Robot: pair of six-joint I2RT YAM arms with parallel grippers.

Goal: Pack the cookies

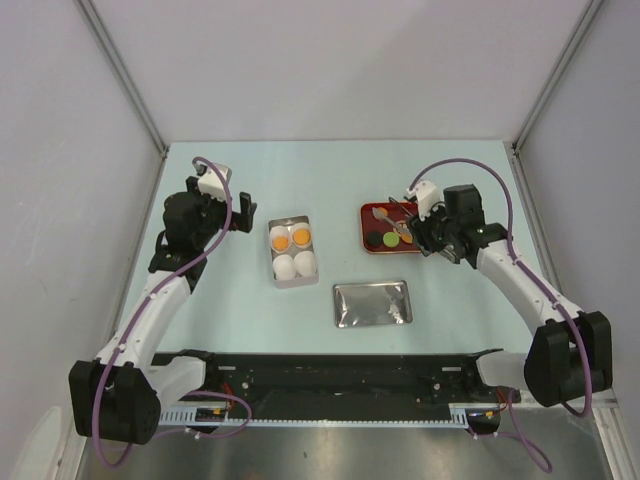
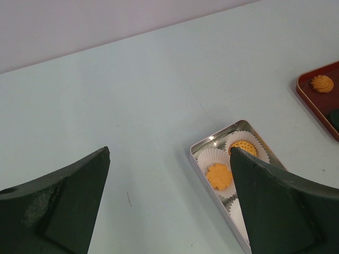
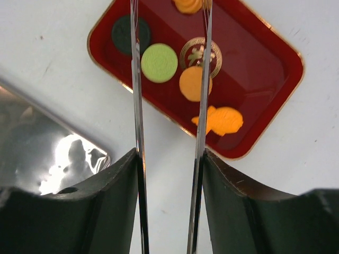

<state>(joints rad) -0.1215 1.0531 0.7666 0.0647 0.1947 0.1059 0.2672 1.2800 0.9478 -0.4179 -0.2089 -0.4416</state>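
Observation:
Several cookies lie on a red tray (image 3: 275, 79): a green round one (image 3: 159, 62), a black one (image 3: 124, 34), an orange round one (image 3: 192, 83) and an orange fish-shaped one (image 3: 225, 120). My right gripper (image 3: 169, 156) holds metal tongs (image 3: 136, 95), whose two blades reach over the tray, spread apart. In the silver tin (image 1: 293, 284), two orange cookies (image 1: 281, 240) (image 1: 301, 236) sit in white paper cups; two nearer cups hold nothing. My left gripper (image 2: 170, 153) hangs open left of the tin (image 2: 197, 161), over bare table.
The tin's silver lid (image 1: 372, 303) lies flat in front of the red tray (image 1: 368, 245), near the table's middle. Grey walls enclose the table on three sides. A black rail with both arm bases runs along the near edge.

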